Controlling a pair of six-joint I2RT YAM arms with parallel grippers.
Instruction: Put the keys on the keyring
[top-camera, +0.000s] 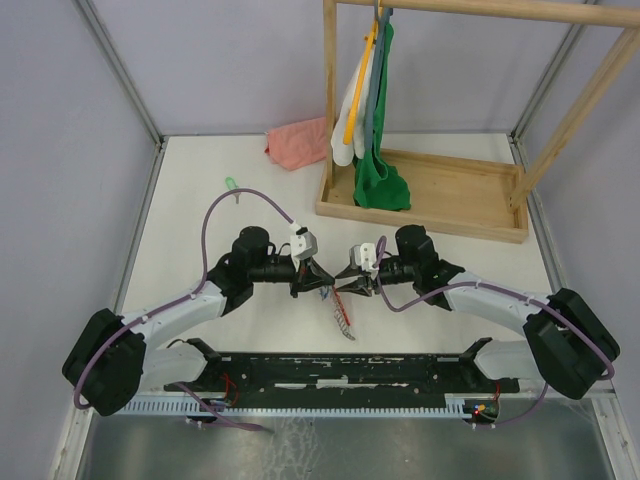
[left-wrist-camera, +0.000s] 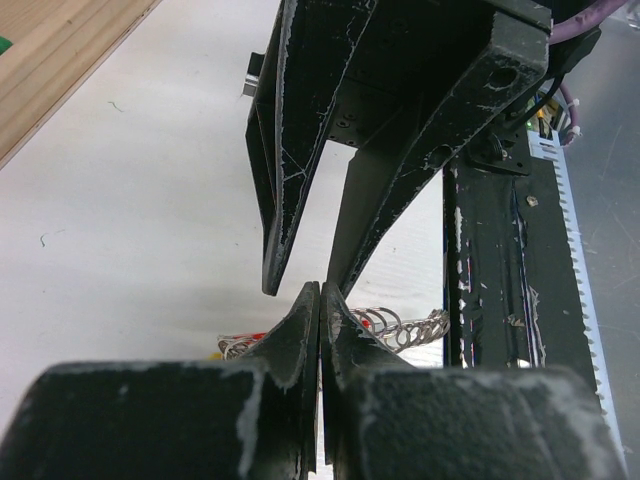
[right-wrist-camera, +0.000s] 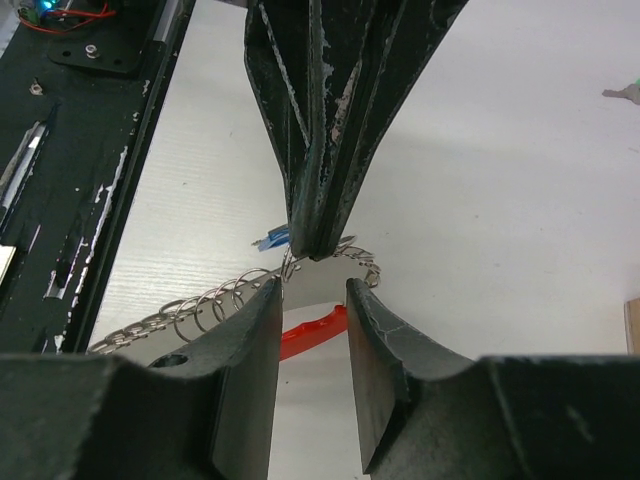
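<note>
- My left gripper (right-wrist-camera: 318, 250) is closed, pinching the keyring (right-wrist-camera: 215, 305).
- My right gripper (right-wrist-camera: 308, 290) stands open, facing it.
- Two keys: one blue key (right-wrist-camera: 272, 238), one green key (top-camera: 231, 185).

White table (top-camera: 180, 230). At the far edge, a pink cloth (top-camera: 298, 143); just right of it, the flat base of a wooden rack (top-camera: 450, 195). Far left, a green key (top-camera: 231, 184), well apart from the rest. Mid-table toward the front, a keyring (top-camera: 343, 318) with chain and red strap, a blue key (right-wrist-camera: 272, 238) just beside.

Keyring (right-wrist-camera: 215, 300): bright metal wire loops, glossy red strap (right-wrist-camera: 310, 332). Right gripper (right-wrist-camera: 310, 290) fingers (right-wrist-camera: 240, 380): matt black, scuffed. Table (top-camera: 200, 200): smooth matt white.
</note>
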